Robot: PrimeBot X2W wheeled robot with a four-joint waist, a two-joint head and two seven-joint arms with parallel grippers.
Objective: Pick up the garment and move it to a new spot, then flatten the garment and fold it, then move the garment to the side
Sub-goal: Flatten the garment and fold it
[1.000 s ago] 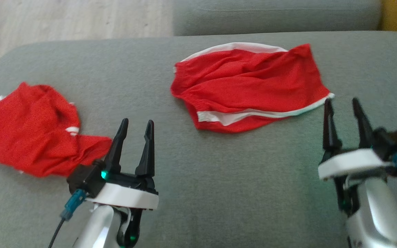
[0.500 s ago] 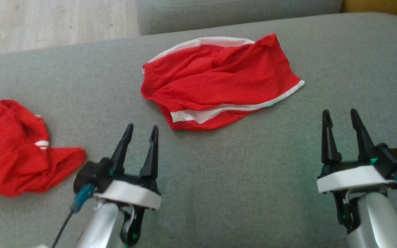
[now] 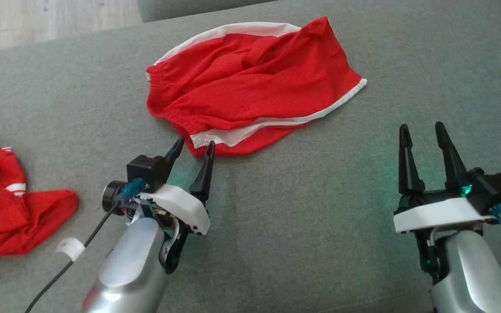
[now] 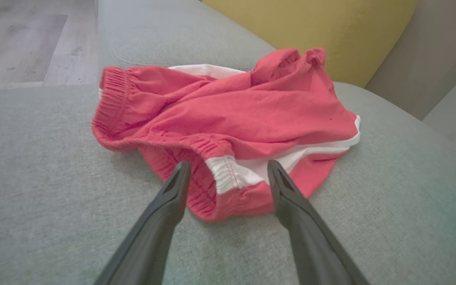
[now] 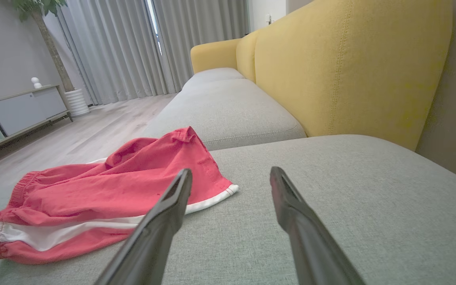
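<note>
Task garment, the red shorts [image 3: 250,87], lies crumpled on the grey sofa seat [image 3: 320,226], toward the far side. The left gripper [image 3: 195,142] has its jaws apart, tips at the near waistband corner. Left wrist view has that white-striped corner sitting between the two fingers, not pinched. The right gripper [image 3: 421,127] is spread too, holding nothing, near the right hem but apart from it. Head view adds a second red garment [image 3: 11,208] at far left. Right wrist view adds a yellow backrest [image 5: 331,71] and curtains [image 5: 133,47].
</note>
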